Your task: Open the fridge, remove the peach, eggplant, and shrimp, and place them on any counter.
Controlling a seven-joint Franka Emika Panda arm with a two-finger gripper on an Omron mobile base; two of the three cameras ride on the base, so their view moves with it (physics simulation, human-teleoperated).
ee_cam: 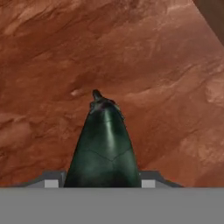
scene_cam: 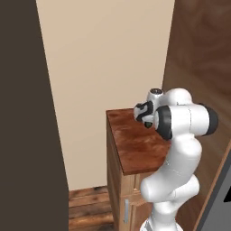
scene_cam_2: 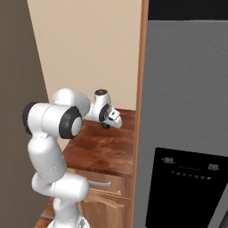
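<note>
Eggplant in the claw, over the table

The claw (scene_cam_2: 111, 121) hung just above the reddish-brown table (scene_cam_2: 104, 153), about half open and clamped on the dark eggplant (ee_cam: 104, 146), whose stem end pointed away toward the wood. The grey fridge (scene_cam_2: 187, 98) stood just right of the table, its door shut, black dispenser panel (scene_cam_2: 187, 191) low on it.

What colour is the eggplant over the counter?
Very dark green-black, glossy; clearest in the hand view: eggplant.

1. Glossy white arm (scene_cam: 178, 149) built of rounded, bulbous segments.
2. Black bands ring its joints.
3. The hand (scene_cam_2: 111, 119) is white with dark patches and a small round cap.
</note>
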